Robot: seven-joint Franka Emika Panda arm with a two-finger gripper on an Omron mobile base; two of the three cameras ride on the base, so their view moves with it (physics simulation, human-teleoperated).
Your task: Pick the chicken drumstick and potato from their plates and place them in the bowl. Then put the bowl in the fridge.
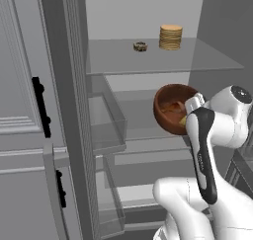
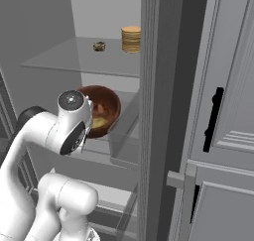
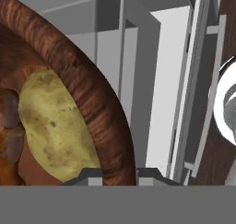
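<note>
The bowl hangs tilted inside the open fridge, potato inside.

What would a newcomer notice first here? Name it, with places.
The reddish-brown bowl tilted inside the open fridge, over a middle shelf, gripped at its rim by the gripper. In the hand view the potato lies inside it. A stack of flat tan discs sits on the upper shelf.

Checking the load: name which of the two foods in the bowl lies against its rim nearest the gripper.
The potato, the yellowish-green lump pressed against the bowl wall beside the gripper; the brown chicken drumstick sits deeper inside.
</note>
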